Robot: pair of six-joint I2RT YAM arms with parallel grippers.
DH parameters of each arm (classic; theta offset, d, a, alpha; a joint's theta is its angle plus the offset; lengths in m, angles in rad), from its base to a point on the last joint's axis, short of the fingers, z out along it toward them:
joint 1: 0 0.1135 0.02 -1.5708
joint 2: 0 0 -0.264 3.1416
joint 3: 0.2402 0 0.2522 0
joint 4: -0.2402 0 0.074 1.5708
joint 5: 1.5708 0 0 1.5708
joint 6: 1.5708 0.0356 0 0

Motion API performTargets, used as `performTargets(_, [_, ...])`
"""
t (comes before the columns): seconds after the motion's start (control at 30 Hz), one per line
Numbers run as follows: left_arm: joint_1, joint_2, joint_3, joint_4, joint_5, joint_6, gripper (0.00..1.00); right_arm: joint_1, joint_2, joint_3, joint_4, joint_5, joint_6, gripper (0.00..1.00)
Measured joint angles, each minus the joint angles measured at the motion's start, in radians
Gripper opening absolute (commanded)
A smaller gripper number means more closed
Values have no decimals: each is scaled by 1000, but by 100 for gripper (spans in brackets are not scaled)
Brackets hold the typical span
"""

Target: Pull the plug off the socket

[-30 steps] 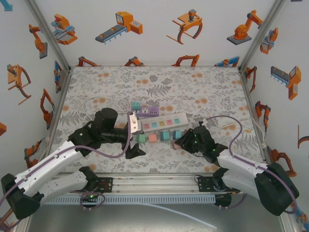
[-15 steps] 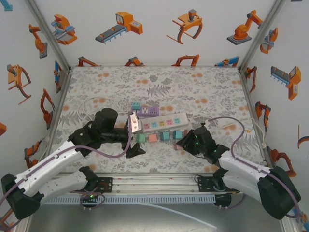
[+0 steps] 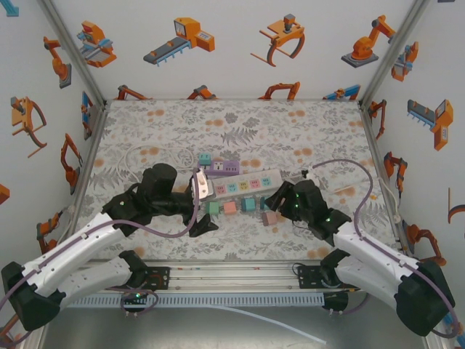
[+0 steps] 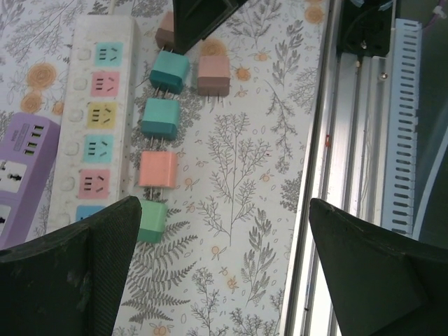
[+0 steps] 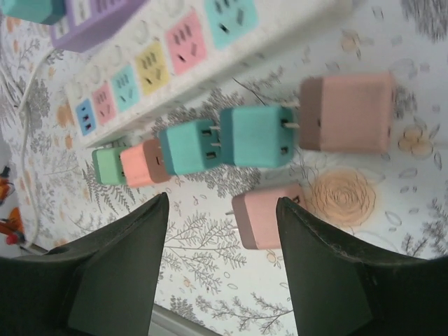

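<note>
1. Plug (image 5: 264, 217), a pinkish brown one, is lying loose on the table (image 3: 290, 138), just near of the right end of the white strip (image 3: 243, 182). The right gripper (image 5: 222, 201) is hovering over it with its fingers standing apart and the plug below their tips
2. Left gripper (image 4: 224, 280) is hanging over the left end of the plug row with its fingers spread wide, holding nothing
3. To my eye the step in hand is the letting-go of a pulled plug. The right arm should be lifting straight up with its fingers wide, so it is not dragging this plug into its neighbours
4. A teal plug (image 3: 205, 158) is seemingly sitting in the purple strip (image 3: 225, 169) at the far left. For that one, the fingers should be closing on its flat sides and pulling straight along the pins. The other arm should be pressing the strip down, since a light strip is likely to be rising with the plug
5. Counting now:
   - two strips, one white and one purple
   - six coloured sockets on the white one, all showing empty
   - six loose plugs near of it: two teal, two pinkish brown, one salmon, one green
   - a seventh plug, teal, on the purple strip
</note>
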Motion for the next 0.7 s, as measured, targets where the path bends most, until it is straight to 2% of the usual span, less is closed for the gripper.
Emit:
performTargets(0.13, [0, -13, -7, 9, -83, -23, 97, 0, 18, 74, 37, 22, -169, 58])
performTargets(0.33, [0, -42, -36, 50, -253, -95, 97, 1, 133, 161, 207, -17, -510, 56])
performTargets(0.5, [28, -53, -47, 94, -375, -176, 98, 17, 281, 267, 322, -148, -829, 58])
performTargets(0.7, [172, -28, -46, 131, -447, -317, 98, 27, 512, 497, 309, -349, -1067, 60])
